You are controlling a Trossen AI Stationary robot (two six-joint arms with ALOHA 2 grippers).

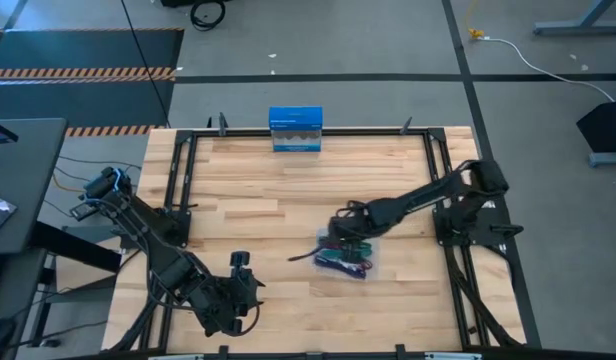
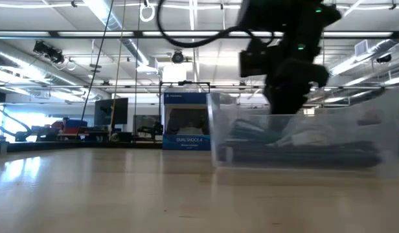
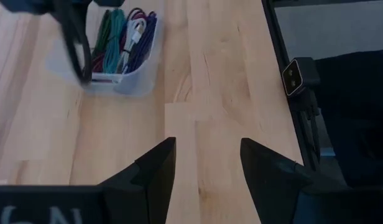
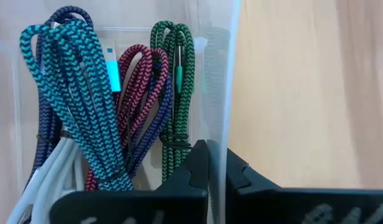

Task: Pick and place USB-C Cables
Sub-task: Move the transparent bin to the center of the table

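The USB-C cables lie bundled in a clear plastic tray [image 1: 370, 266] right of the table's middle. In the right wrist view they are teal [image 4: 73, 99], maroon [image 4: 138, 87], dark purple [image 4: 45, 124], green [image 4: 174, 81] and white [image 4: 51, 177]. My right gripper [image 4: 217, 165] points steeply down, shut, over the tray's wall [image 4: 227, 74], beside the green bundle. The wall's line runs into the slit between the fingertips. My left gripper [image 3: 207, 168] hangs open over bare wood near the table's front left [image 1: 240, 272]. My right gripper [image 1: 348, 240] comes from above at the tray's clear wall, one fingertip [image 4: 198, 163] on the cables' side and the other on the outer side. I cannot tell whether it touches the wall or stands just over it. It touches no cable that I can see.
A blue rectangular box [image 1: 295, 129] stands upright at the middle of the table's far edge. A black frame [image 1: 443, 190] runs around the tabletop. Bare wood lies between the tray [image 3: 138, 84] and my left gripper.
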